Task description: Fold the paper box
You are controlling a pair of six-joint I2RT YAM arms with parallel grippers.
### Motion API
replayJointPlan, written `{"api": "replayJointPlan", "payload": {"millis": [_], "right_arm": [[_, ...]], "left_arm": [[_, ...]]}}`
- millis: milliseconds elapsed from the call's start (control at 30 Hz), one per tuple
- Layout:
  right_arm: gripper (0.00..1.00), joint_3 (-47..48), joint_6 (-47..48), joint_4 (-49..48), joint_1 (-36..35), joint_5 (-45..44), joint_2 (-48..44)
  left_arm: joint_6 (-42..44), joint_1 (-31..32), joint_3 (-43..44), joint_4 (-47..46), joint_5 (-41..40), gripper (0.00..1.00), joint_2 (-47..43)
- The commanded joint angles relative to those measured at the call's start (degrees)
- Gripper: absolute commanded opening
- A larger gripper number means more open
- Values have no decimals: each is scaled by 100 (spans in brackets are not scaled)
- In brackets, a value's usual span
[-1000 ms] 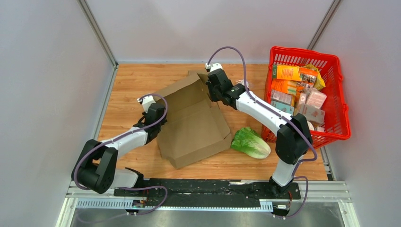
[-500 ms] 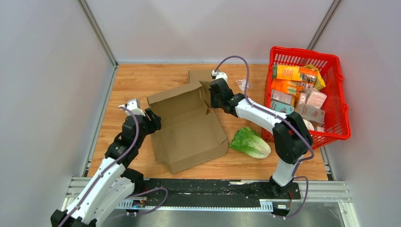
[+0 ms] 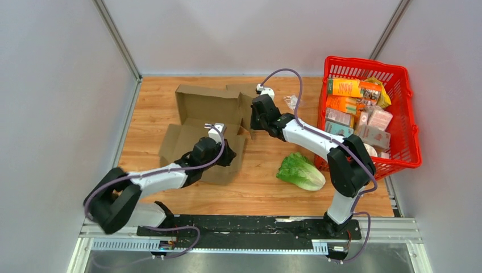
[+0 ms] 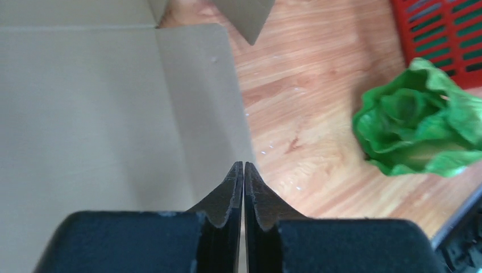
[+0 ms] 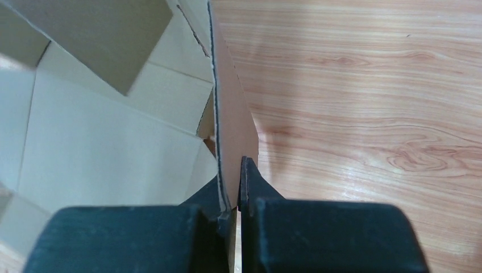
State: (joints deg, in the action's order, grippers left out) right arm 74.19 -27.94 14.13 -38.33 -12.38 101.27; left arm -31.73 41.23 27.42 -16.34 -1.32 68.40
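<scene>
So, working left to right, with the red basket (image 3: 364, 60) as my anchor. My left gripper (image 3: 227, 154) is farthest from the basket, pinched together with nothing between the fingers as far as I can see, tips at the right-hand edge of the box (image 3: 207, 105). The box sits on the worktop (image 3: 267, 193) well to the left of the basket, opened up. Its back wall is standing, but the front and side panels are mostly lying flat.

My right gripper (image 3: 254, 116) is on the basket side of the box, clamped on an upright flap (image 5: 230, 114). A lettuce (image 3: 300, 170) lies between the box and the basket, touching neither.

I'd say it's early days: one wall is up and one flap is held, and the remaining walls need raising and tucking.
</scene>
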Motion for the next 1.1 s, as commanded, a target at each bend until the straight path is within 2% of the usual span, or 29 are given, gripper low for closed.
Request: {"api": "replayJointPlan", "payload": {"millis": [0,133,233,300,367,467,500,533,600,667,700,733,800,833,867,1000,1067], "right_arm": [[3,139,-282,-446,9,166,-187],[3,148,-255,-394,0,175,-231],[3,139,-247,-367,-26,184,-284],[4,165,-116,-350,-35,114,-284],[4,174,34,-323,-43,35,-249],[4,236,456,-288,-35,69,-196],[3,245,561,-279,-35,69,-204],[3,219,745,-288,-35,61,-231],[4,175,860,-341,-35,-10,-266],[4,166,1001,-358,-34,-36,-284],[4,174,1036,-358,-35,-36,-284],[4,201,1045,-358,-35,-28,-275],[5,218,1072,-358,-35,16,-257],[5,218,1072,-358,-43,34,-249],[6,227,1054,-367,-43,60,-240],[6,192,1010,-402,-52,69,-222],[7,209,967,-359,-70,34,-196]], "left_arm": [[-211,-10,421,-1959,343,8,1548],[-650,-45,563,-2434,150,6,2519],[-1045,-106,431,-2549,-131,0,2959],[-1064,-159,213,-3004,297,0,3108],[-846,-151,141,-3314,910,2,2943],[-581,-142,-139,-3192,1310,12,2119],[-519,-142,-262,-2991,1214,16,1472],[-432,-142,-272,-2241,1065,18,1126],[-168,-151,-168,-1420,460,22,223],[-36,-273,17,-207,-241,22,-159],[-53,-369,261,188,-454,17,-265],[-97,-475,377,819,-770,14,-240],[-228,-905,501,992,-791,10,66],[-385,-1046,519,896,-521,10,216],[-404,-1282,527,713,-283,8,609],[-483,-1267,633,-594,710,4,1736],[-764,-1232,572,-966,879,2,2227]]}}
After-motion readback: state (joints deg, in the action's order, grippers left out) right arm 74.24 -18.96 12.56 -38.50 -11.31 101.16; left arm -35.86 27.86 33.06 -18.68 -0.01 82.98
